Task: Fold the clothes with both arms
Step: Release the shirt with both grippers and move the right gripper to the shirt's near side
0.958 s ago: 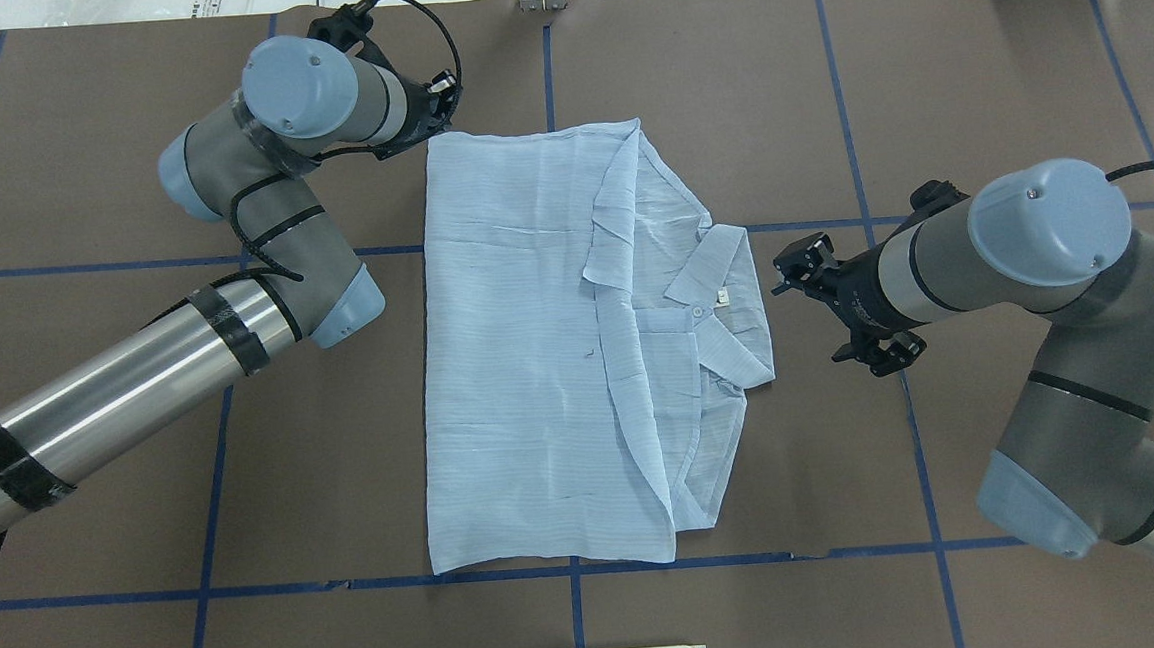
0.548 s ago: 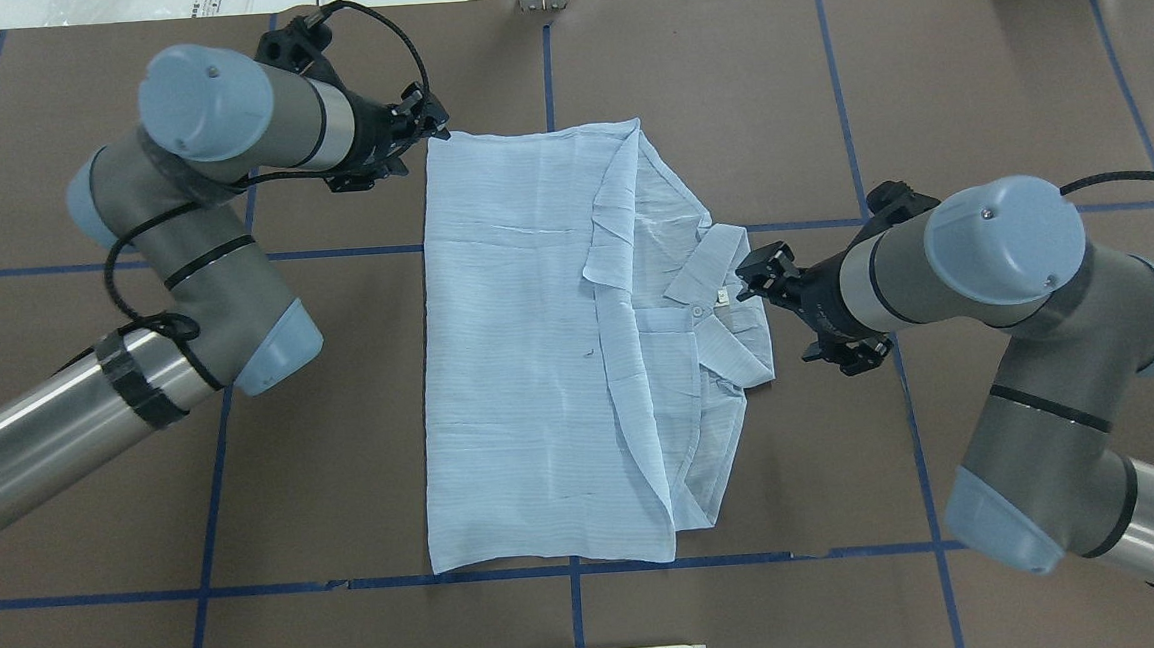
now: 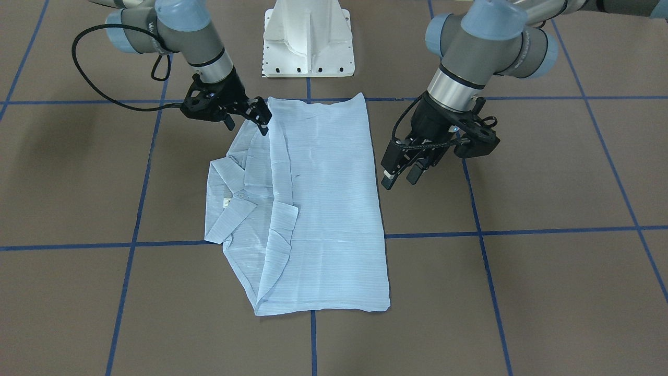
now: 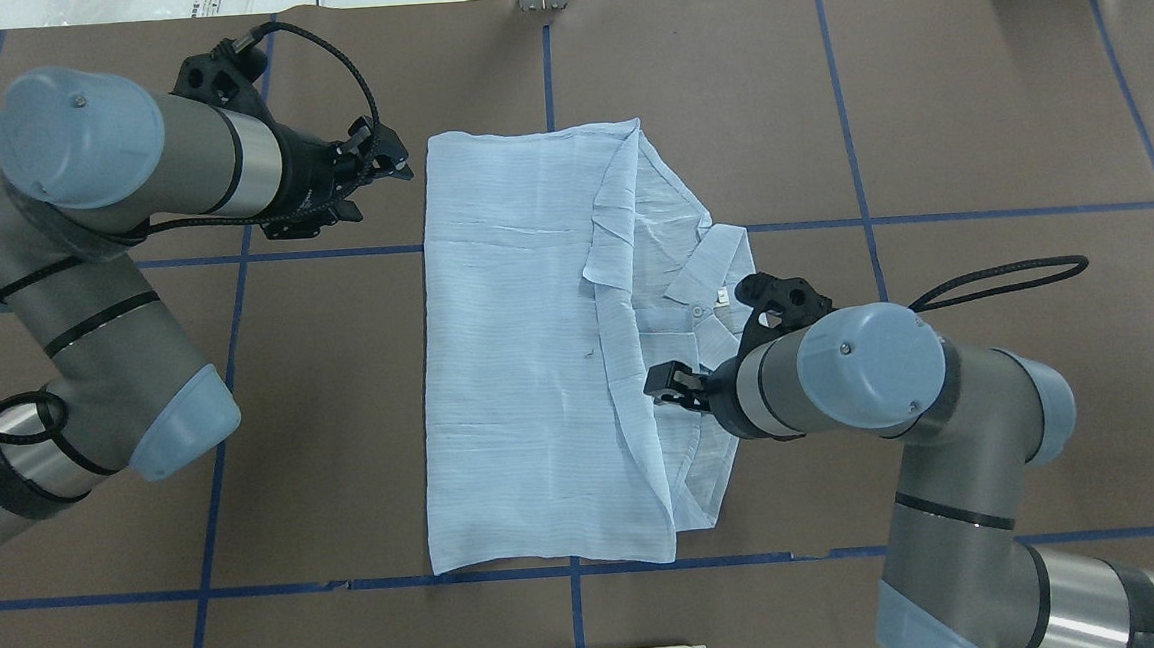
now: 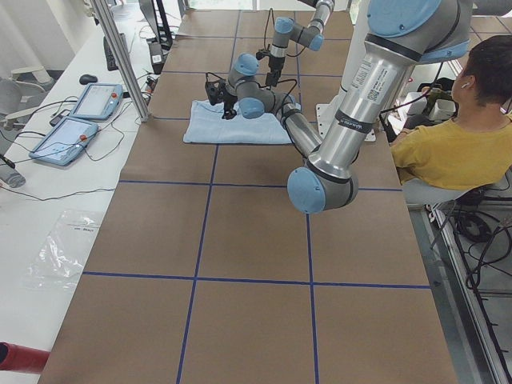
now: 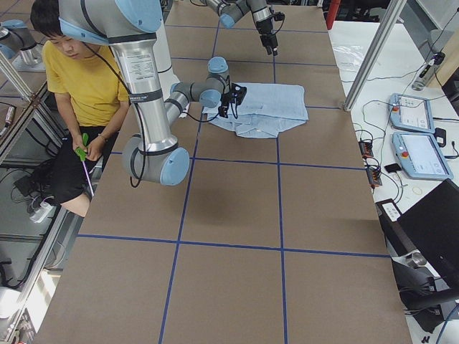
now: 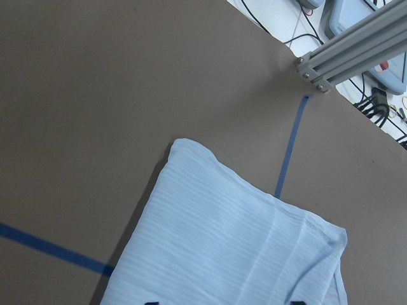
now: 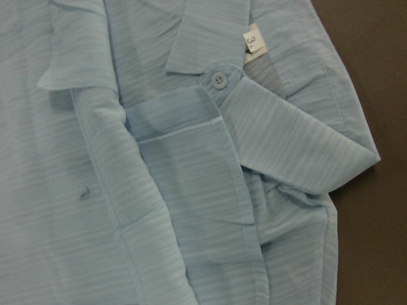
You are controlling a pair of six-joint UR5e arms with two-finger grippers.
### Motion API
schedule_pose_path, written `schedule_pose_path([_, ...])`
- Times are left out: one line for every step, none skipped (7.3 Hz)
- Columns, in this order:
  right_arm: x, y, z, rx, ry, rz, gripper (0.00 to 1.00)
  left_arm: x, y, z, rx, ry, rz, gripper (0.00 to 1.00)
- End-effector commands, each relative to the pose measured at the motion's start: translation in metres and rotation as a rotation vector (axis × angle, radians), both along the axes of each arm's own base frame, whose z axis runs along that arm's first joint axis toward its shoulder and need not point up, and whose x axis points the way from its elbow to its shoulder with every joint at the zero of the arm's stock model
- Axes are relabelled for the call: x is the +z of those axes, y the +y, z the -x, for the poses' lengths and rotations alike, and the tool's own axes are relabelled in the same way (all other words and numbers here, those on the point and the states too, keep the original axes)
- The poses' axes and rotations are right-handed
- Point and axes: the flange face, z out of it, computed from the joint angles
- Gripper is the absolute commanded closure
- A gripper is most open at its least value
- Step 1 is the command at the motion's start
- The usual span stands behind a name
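Note:
The pale-blue shirt [image 4: 528, 347] lies flat on the brown table, folded into a long rectangle, with its collar [image 4: 708, 261] on the right side in the overhead view. My left gripper [image 4: 382, 171] hovers open just left of the shirt's far left corner [image 7: 184, 149], touching nothing; the front-facing view shows this left gripper [image 3: 401, 180] with its fingers apart. My right gripper [image 4: 663, 387] hangs open over the folded edge below the collar, and the same right gripper [image 3: 248, 122] holds nothing. The right wrist view shows the shirt's top button [image 8: 219, 79] and neck label [image 8: 252, 39].
The white pedestal base [image 3: 308, 36] stands at the near table edge. A seated person in a yellow top [image 5: 440, 144] is beside the table. Two teach pendants [image 5: 80, 120] lie on a side bench. Blue tape lines [image 4: 572, 570] cross the table.
The left arm swung back to the left, its gripper drawing away from the shirt's far corner. The right arm moved in over the shirt, from beside the collar to above the folded edge.

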Motion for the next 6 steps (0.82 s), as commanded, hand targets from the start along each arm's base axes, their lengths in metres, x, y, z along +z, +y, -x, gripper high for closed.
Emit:
schedule_pose_path([-0.040,0.027,0.043,-0.202,0.176,-0.217,0.00,0.002,0.002,0.002,0.002,-0.003,0.002,0.26])
schedule_pose_path([-0.041,0.034,0.050,-0.228,0.227,-0.280,0.00,0.002,0.002,0.002,0.002,-0.003,0.002,0.26])
schedule_pose_path([-0.034,0.034,0.052,-0.272,0.261,-0.321,0.00,0.002,0.002,0.002,0.002,-0.003,0.002,0.26])
schedule_pose_path([-0.026,0.032,0.057,-0.294,0.298,-0.349,0.00,0.001,0.002,0.002,0.001,-0.002,0.002,0.26])
schedule_pose_path([-0.019,0.032,0.064,-0.299,0.316,-0.347,0.00,-0.001,0.004,0.002,0.000,0.005,0.005,0.26])
schedule_pose_path([-0.017,0.032,0.065,-0.308,0.322,-0.354,0.00,-0.002,0.004,0.002,-0.001,0.007,0.005,0.26])
